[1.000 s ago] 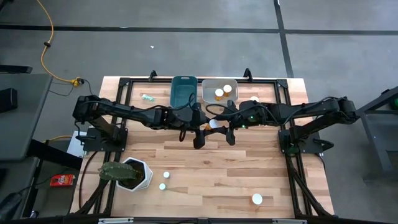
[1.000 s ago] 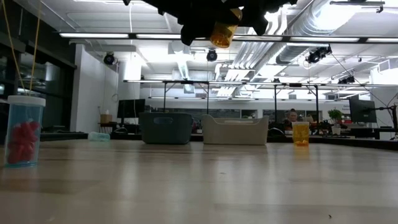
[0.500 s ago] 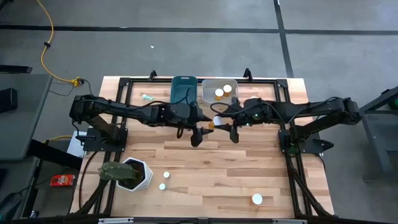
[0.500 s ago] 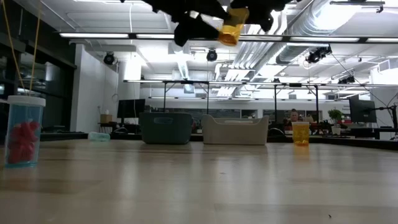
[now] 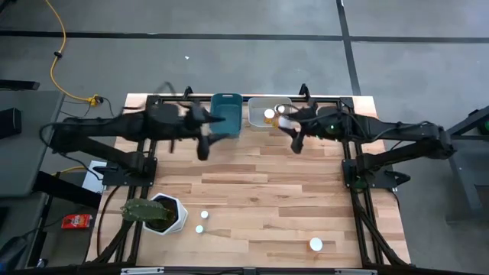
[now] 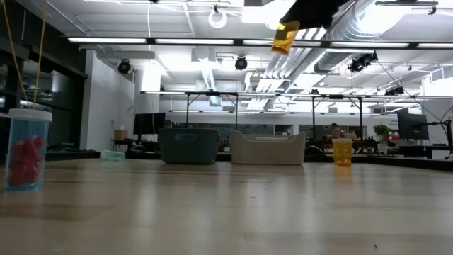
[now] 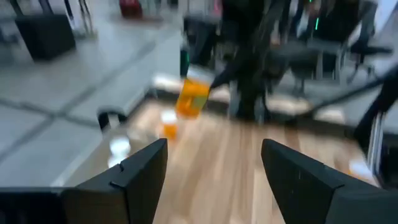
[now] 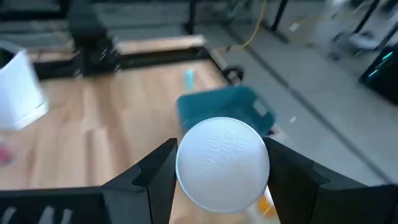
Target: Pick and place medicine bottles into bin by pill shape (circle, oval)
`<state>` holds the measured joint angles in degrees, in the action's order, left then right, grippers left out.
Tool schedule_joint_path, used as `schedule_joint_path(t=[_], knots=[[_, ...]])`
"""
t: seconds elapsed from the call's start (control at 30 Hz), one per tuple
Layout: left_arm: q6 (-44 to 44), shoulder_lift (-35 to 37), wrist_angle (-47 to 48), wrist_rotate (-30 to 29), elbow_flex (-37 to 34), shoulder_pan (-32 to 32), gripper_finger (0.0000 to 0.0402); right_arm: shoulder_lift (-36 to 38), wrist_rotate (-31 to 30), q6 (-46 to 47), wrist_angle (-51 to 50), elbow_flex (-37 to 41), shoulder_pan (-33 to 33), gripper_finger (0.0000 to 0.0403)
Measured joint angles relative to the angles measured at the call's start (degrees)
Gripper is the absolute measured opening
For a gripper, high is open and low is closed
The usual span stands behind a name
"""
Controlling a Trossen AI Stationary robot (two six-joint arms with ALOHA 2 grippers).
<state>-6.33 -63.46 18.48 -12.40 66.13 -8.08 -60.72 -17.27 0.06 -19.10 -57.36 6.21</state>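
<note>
The medicine bottle is clamped between the fingers of the right gripper; the right wrist view shows its white cap end-on, so its long axis runs along the gripper's line of sight; in the low view the bottle hangs tilted, high above the table. In the high view the right gripper sits at the near edge of the grey bin, which already contains two bottles; the teal bin lies just beside it toward the left arm. The coming placement appears to turn on this relation: the grey bin lies just beyond the held bottle, toward the left arm, with only its near rim between. The left gripper hovers in front of the teal bin with fingers spread and nothing between them. Open board lies toward the front of the table, where white-capped bottles and a plant pot stand well apart from both grippers.
</note>
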Motion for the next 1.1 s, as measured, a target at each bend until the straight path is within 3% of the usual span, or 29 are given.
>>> schedule_joint_path(t=[0.2, 0.47, 0.73, 1.1], knots=[[2.48, 5.2, -5.09, -3.85, -0.02, -0.16, 0.0248, -5.28, 0.06, -1.54, -0.4, -4.43, 9.47, 0.0192], [0.53, 5.55, -6.29, -3.82, -0.04, -0.07, 0.0248, -17.25, 6.44, 5.56, -5.47, -6.57, 19.51, 0.0193], [0.53, 4.81, -6.32, -4.79, -0.07, -0.09, 0.0248, -27.02, 3.71, 11.85, -7.75, -6.43, 20.82, 0.0193], [0.97, 4.81, -6.28, -4.94, -0.07, -0.09, 0.0248, -33.26, -2.2, 23.89, -5.52, -6.43, 20.82, 0.0193]])
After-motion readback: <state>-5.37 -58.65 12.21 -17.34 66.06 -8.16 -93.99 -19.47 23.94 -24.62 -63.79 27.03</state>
